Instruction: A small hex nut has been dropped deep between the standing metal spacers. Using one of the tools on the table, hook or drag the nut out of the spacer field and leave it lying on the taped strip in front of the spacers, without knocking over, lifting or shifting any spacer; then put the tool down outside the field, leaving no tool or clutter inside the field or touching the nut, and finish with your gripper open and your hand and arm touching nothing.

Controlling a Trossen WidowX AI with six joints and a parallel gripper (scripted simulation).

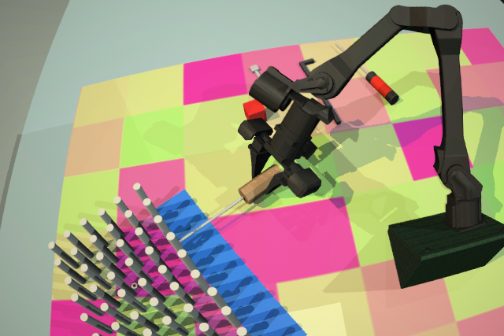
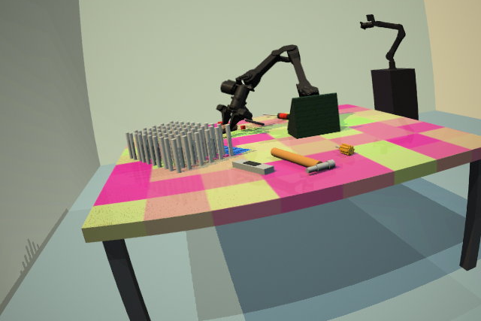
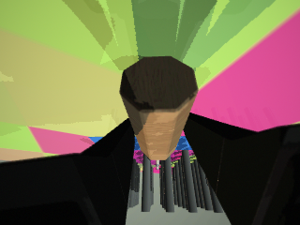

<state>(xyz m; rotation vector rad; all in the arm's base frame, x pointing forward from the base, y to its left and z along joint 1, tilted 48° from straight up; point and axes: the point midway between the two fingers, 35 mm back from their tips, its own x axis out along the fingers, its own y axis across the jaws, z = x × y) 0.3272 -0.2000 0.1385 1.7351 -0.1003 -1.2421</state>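
My gripper (image 1: 262,182) (image 2: 229,127) is shut on the wooden handle (image 1: 250,193) (image 3: 161,124) of a thin metal tool, low over the table. Its shaft (image 1: 221,212) reaches over the blue taped strip (image 1: 231,260) (image 2: 237,150), with its far end close to the front row of spacers. Whether it touches one cannot be told. The grey spacers (image 1: 137,186) (image 2: 230,140) (image 3: 169,187) stand upright. The small hex nut (image 1: 134,285) lies deep among them. The tool's tip is not clearly visible.
A red block (image 1: 254,110) lies behind the hand. A red-handled screwdriver (image 1: 381,87) (image 2: 283,116) and a black rod (image 1: 333,114) lie beneath or beside the arm. A grey box (image 2: 252,166), an orange-handled hammer (image 2: 294,156) and a yellow knob (image 2: 346,149) lie on the strip's other side.
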